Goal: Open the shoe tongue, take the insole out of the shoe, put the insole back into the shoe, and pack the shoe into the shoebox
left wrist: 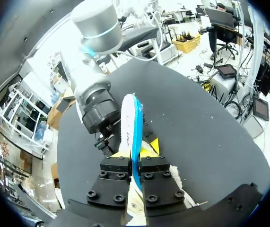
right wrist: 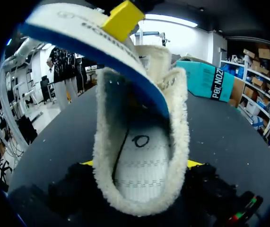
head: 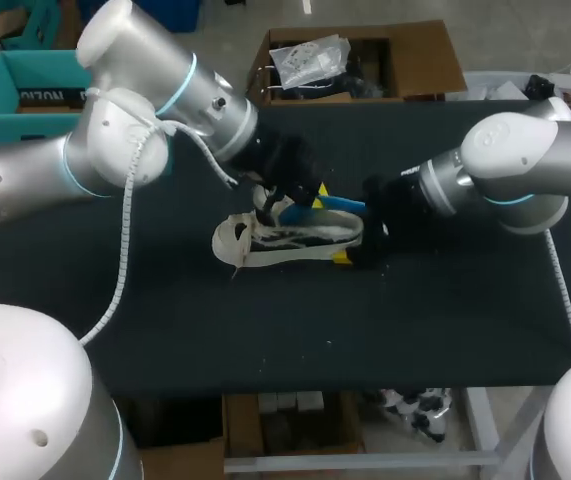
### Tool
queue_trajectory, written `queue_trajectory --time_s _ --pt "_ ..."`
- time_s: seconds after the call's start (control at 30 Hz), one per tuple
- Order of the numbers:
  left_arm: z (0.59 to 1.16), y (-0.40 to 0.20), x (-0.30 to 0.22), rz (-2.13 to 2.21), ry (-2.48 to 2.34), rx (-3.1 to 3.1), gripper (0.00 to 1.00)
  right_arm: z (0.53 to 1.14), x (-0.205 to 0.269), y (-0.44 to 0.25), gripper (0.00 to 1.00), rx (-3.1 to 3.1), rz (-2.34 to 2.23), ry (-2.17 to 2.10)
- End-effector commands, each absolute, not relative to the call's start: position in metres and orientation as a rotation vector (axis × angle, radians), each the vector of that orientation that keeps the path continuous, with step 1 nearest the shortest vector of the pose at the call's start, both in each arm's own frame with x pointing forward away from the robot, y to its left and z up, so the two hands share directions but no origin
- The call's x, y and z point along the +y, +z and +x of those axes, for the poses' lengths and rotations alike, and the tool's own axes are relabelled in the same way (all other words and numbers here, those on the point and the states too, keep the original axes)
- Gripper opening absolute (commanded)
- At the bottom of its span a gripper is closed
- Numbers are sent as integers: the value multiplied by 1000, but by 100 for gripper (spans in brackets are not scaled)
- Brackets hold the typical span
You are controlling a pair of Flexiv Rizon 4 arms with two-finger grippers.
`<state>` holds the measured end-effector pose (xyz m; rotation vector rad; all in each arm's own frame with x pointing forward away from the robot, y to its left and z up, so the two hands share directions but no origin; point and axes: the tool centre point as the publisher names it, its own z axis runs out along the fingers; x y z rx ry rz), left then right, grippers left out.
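In the head view you have one black counter [head: 445,320] with one pale shoe [head: 265,240] lying near its middle, toe toward your left arm [head: 115,140] and heel toward your right arm [head: 515,165]. The left end effector [head: 305,200] sits just above the shoe's opening, clamped on the one insole [head: 337,204], whose blue edge runs toward the heel. The right end effector [head: 358,240] is at the heel. One teal shoebox [head: 20,95] stands at the far left corner, well apart from the shoe. In the left wrist view, the two fingers are drawn narrow against the insole from both sides; it stands on edge between them, white on one face and blue on the other, pointing ahead toward your right arm, and the shoe shows beneath the fingers. In the right wrist view, the fuzzy heel collar fills the gap between the two fingers, and a yellow tip shows on each side, but this end effector is wide open and does not hold the shoe. The insole slants across the opening above, with one yellow fingertip [right wrist: 123,19] of the other arm on it. You cannot tell whether its lower end is inside.
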<state>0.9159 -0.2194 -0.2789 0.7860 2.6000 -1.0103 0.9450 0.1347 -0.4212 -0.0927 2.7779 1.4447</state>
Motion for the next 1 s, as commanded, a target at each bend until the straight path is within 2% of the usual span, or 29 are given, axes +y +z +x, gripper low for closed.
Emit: queue_trajectory --time_s 0.03,0.4,0.8,1.0 --pt "918 -268 -223 862 -1219 2552 0 940 127 -413 100 2779 -87 1430" --pt "912 -236 -228 773 -1278 2557 0 933 100 -402 100 2807 -64 1375" --pt "915 -190 -172 702 -1555 2403 0 943 69 -346 100 2877 -142 1163" --pt "922 -167 -170 691 -1697 2321 0 948 60 -323 100 2905 -186 1081"
